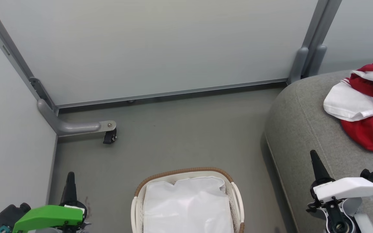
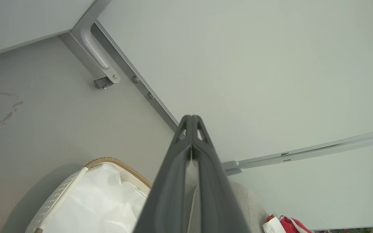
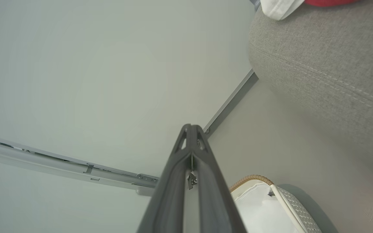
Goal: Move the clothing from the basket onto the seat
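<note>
— Between the basket (image 1: pixel 186 173) and the pale wall panels (image 1: pixel 160 48), bare grey floor (image 1: pixel 173 136) lies open. The seat (image 1: pixel 303 123) bounds it on the right, its rounded corner near the panels' grey metal feet.
— And the grippers?
— The left gripper (image 2: pixel 191 120) has its dark fingers pressed together on nothing. The right gripper (image 3: pixel 191 128) is the same, seen against the seat.
— The clothing?
— The clothing (image 1: pixel 372 136), red with white trim, lies crumpled on the stitched grey fabric seat. The perforated basket holds a white liner (image 1: pixel 186 207)
</note>
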You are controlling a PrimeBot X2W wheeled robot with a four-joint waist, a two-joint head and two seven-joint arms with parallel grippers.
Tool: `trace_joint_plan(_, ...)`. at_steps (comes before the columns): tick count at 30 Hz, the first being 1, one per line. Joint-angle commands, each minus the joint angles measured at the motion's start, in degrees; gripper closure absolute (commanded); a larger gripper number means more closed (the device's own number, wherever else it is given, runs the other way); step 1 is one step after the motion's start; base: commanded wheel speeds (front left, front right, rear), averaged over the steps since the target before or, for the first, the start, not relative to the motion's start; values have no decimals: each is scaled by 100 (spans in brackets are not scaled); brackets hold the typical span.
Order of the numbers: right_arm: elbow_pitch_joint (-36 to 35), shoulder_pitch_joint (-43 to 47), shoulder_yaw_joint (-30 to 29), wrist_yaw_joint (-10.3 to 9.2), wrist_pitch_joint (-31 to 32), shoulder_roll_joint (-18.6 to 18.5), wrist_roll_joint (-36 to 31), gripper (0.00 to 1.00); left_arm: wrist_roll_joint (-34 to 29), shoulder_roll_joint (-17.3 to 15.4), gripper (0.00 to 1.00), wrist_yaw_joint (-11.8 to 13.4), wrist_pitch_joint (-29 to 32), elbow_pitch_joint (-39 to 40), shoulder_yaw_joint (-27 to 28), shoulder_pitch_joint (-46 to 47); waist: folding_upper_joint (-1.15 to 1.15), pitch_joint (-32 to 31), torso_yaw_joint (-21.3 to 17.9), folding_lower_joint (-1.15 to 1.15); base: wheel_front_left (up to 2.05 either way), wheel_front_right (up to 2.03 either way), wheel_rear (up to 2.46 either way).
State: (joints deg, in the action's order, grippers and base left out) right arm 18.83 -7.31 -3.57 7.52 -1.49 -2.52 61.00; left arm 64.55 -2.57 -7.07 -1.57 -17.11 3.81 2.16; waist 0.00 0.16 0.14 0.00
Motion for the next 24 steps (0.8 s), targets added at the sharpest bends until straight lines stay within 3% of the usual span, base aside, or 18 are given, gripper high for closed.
trace_joint_plan(1,-91,18,-33,-2,34,-36,162,100,155,-32,100,-24,42,67,40,168,0,0,0,0,0,0,0)
trace_joint_plan(24,-269,65,-151,-4,367,-43,1427,100,1275,-39,100,-40,370,175,141,293,0,1,-5,0,0,0,0)
